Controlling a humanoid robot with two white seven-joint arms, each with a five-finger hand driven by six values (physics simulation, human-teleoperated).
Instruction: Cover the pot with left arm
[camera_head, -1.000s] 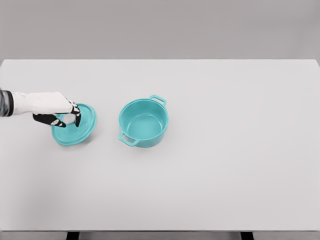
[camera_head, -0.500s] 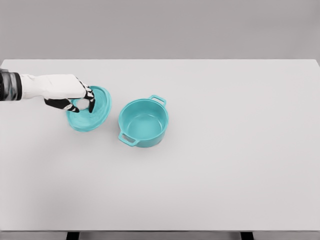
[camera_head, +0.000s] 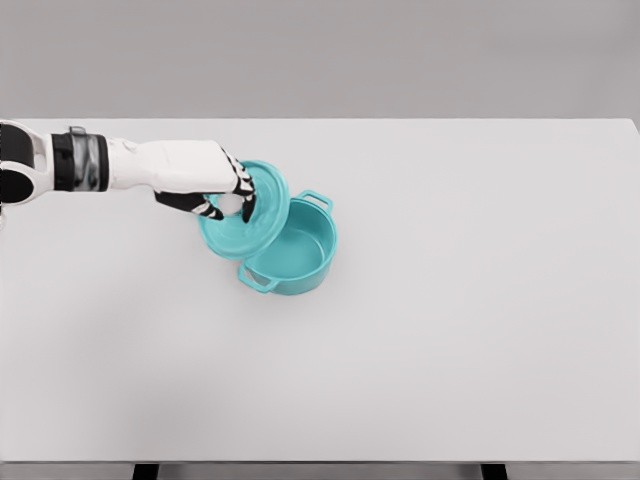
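Our left hand (camera_head: 205, 185) has its fingers curled tight around the knob on top of the lid (camera_head: 245, 212). We hold the teal lid up in the air, tipped a little, so its low edge hangs over the left side of the pot (camera_head: 290, 250).

The pot sits open on the white table (camera_head: 480, 300), near the middle. We can see down into it, and nothing is inside. One small handle points to the back right and one to the front left.

So the picking up is done, and the lid is almost there. It is not on yet. It only covers part of the pot's left rim. We think we must slide it a bit more to the right, make it flat, set it down on the rim, and then let go. Our right arm does not show.
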